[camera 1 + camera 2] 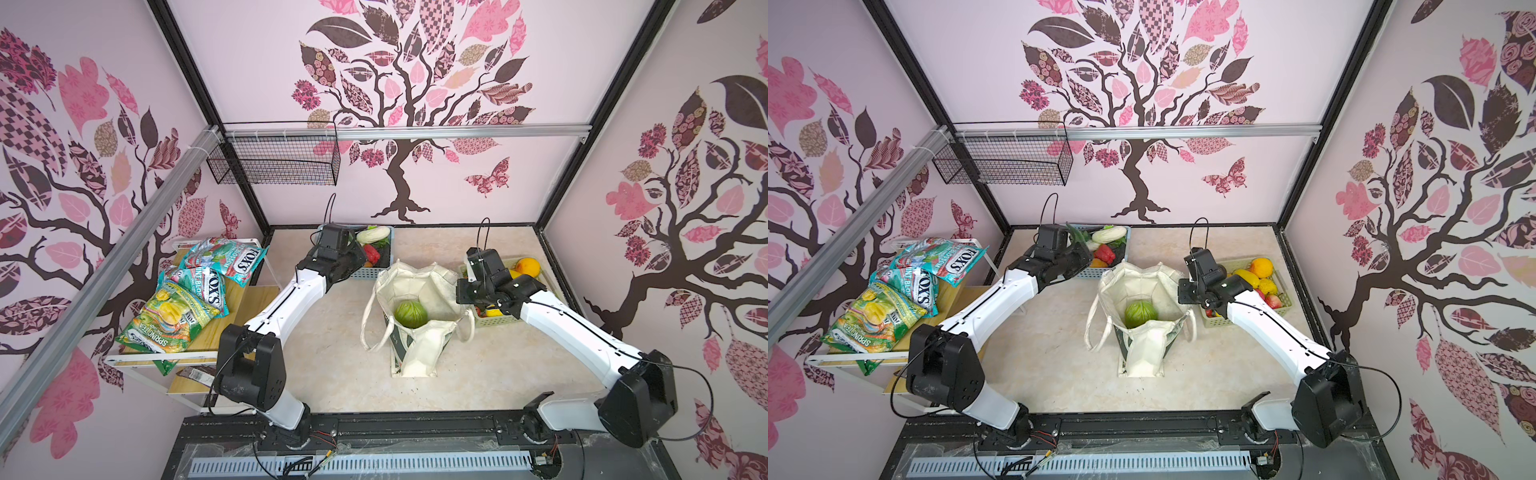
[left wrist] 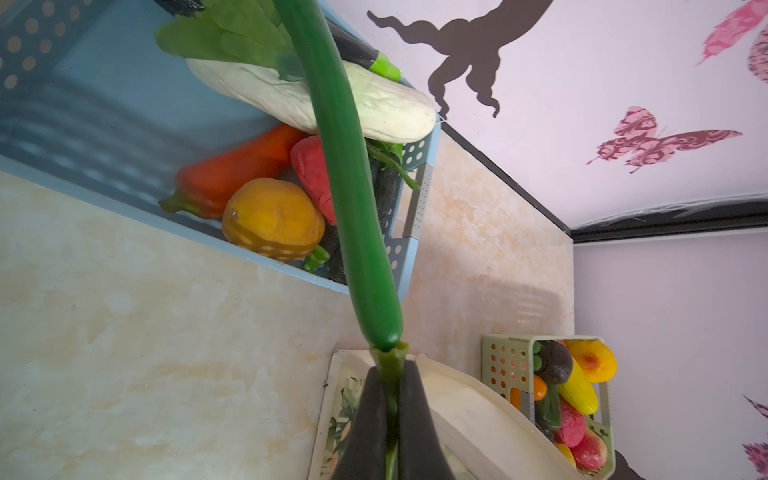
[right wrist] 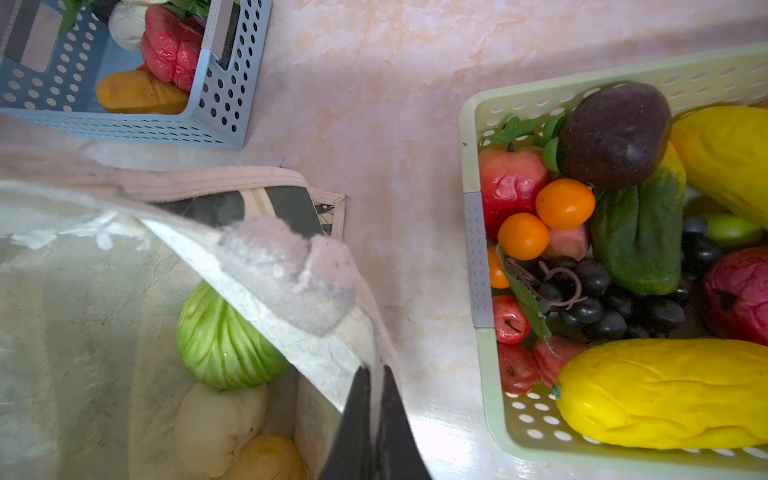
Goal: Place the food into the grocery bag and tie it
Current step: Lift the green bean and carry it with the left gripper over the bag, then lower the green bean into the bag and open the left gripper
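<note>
1. My left jaws are clenched on the thin stem of a long, glossy dark-green plastic cucumber (image 2: 349,187). Its body stretches out above the pale-blue perforated plastic basket (image 2: 411,257), crossing over a white leafy toy vegetable (image 2: 249,95) and a red toy pepper (image 2: 270,216).
2. My right jaws are clenched on a pinch of the rim of the cream canvas grocery bag (image 1: 415,353), holding its mouth open.
3. In both top views the bag stands mid-desk on the beige marbled desk (image 1: 324,374). The blue basket is at its 11 o'clock and a pale-green perforated plastic basket (image 3: 478,174) of toy fruit is at its 3 o'clock.
4. A round green plastic cabbage (image 3: 220,345) already lies inside the bag, with a white piece and a yellowish piece beside it.
5. I judge the step in hand to be carrying the cucumber from the basket to the bag's mouth, toward 4 o'clock from my left jaws.
6. The stem grip is slim and the long body may swing, so I should travel slowly. The cucumber's far end runs out of my wrist view, so I cannot tell whether it is clear of the basket wall; I should lift first.
7. I should enter tip-first and steeply, aiming at the free space at the cabbage's 12 o'clock, with the right jaws holding the rim taut.
8. The long cream handles (image 1: 368,328) hang loose, so tying comes later.
</note>
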`<act>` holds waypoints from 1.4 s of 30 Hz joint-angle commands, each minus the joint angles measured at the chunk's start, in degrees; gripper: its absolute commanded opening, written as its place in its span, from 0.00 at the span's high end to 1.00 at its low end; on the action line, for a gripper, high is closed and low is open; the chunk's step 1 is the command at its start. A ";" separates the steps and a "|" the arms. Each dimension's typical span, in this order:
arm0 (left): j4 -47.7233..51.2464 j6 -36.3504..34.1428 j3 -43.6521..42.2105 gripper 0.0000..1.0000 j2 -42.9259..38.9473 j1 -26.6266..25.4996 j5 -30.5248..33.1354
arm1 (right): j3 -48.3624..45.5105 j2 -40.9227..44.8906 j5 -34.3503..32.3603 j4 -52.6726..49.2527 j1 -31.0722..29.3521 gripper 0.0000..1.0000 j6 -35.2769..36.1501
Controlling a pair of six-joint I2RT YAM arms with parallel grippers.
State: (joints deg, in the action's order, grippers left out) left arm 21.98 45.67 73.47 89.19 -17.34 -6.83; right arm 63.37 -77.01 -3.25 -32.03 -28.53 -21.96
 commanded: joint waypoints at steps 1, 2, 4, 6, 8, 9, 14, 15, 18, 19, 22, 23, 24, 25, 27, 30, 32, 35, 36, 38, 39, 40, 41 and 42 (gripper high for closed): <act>-0.89 -1.54 -0.95 0.98 -3.92 -0.19 -2.89 | 2.27 -0.85 1.25 -0.65 -0.80 1.00 -0.71; -0.82 -1.76 -0.88 0.98 -4.82 -0.36 -3.24 | 2.35 -0.88 1.77 -0.41 -0.75 1.00 -0.93; -0.55 -2.34 -0.71 0.97 -6.36 -1.05 -3.82 | 2.50 -0.95 2.73 0.28 -0.81 1.00 -1.38; 0.33 -3.22 -0.29 0.97 -7.77 -2.45 -3.95 | 2.85 -1.15 3.24 0.74 -0.85 1.00 -1.77; 1.03 -4.79 0.22 0.97 -9.05 -4.66 -3.37 | 3.33 -1.63 3.30 0.92 -0.93 1.00 -1.89; 1.61 -5.47 0.60 0.97 -9.59 -5.77 -2.92 | 3.60 -1.93 3.27 0.79 -0.95 1.00 -1.86; 3.13 -7.07 1.41 0.96 -12.16 -10.48 -3.62 | 4.24 -2.41 2.64 0.77 -1.23 1.00 -1.86; 3.53 -7.32 1.32 0.96 -12.81 -11.29 -3.52 | 4.30 -2.40 2.48 0.76 -1.19 1.00 -1.86; 3.95 -8.60 0.89 0.96 -14.73 -14.87 -2.78 | 4.25 -2.59 2.78 1.09 -1.33 1.00 -2.11; 4.26 -9.30 0.88 0.96 -15.15 -16.35 -2.66 | 4.24 -2.68 2.89 1.33 -1.34 1.00 -2.28; 6.33 -11.57 1.49 0.96 -15.32 -20.27 -2.67 | 4.30 -2.70 3.07 2.00 -1.30 1.00 -2.70; 7.03 -12.06 1.64 0.95 -15.35 -21.61 -2.57 | 4.38 -2.75 3.07 2.05 -1.35 1.00 -2.74; 7.51 -12.54 1.66 0.95 -15.38 -22.52 -2.34 | 4.56 -2.77 2.98 2.07 -1.34 1.00 -2.73; 8.05 -12.85 1.55 0.95 -15.52 -23.44 -1.80 | 4.73 -2.74 2.77 1.99 -1.28 1.00 -2.74; 9.11 -13.47 1.41 0.95 -15.90 -24.67 -1.43 | 4.95 -2.61 2.31 1.91 -1.34 1.00 -2.74; 10.79 -14.90 0.91 0.95 -16.61 -26.44 -1.81 | 5.65 -2.55 1.76 1.68 -1.34 1.00 -2.65; 12.23 -16.45 0.10 0.95 -17.16 -26.78 -3.69 | 6.29 -2.62 1.93 1.61 -1.34 1.00 -2.81; 15.34 -18.52 -0.89 0.94 -17.80 -26.87 -4.55 | 7.06 -2.70 2.37 1.88 -1.26 1.00 -3.07; 15.70 -18.75 -1.32 0.95 -18.19 -26.87 -4.59 | 7.25 -2.83 2.37 1.94 -1.35 1.00 -3.09; 16.09 -18.87 -2.41 0.95 -19.32 -26.87 -4.61 | 7.54 -3.22 2.45 1.98 -1.34 1.00 -3.18; 16.16 -18.95 -2.92 0.95 -19.86 -26.88 -4.76 | 7.85 -3.50 2.50 1.97 -1.34 1.00 -3.27; 16.26 -18.92 -3.34 0.95 -20.31 -26.90 -5.15 | 8.03 -3.79 2.46 2.04 -1.28 1.00 -3.29; 16.67 -19.10 -3.45 0.95 -20.69 -26.87 -5.52 | 8.11 -3.92 2.48 2.08 -1.30 1.00 -3.30; 17.33 -19.35 -3.44 0.95 -20.96 -26.87 -6.00 | 8.22 -4.10 2.45 2.10 -1.33 1.00 -3.36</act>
State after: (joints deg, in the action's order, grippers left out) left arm 37.56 28.21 71.75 69.63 -44.10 -11.29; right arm 68.97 -79.61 -0.58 -30.59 -29.71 -24.53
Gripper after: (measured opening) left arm 0.055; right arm 0.060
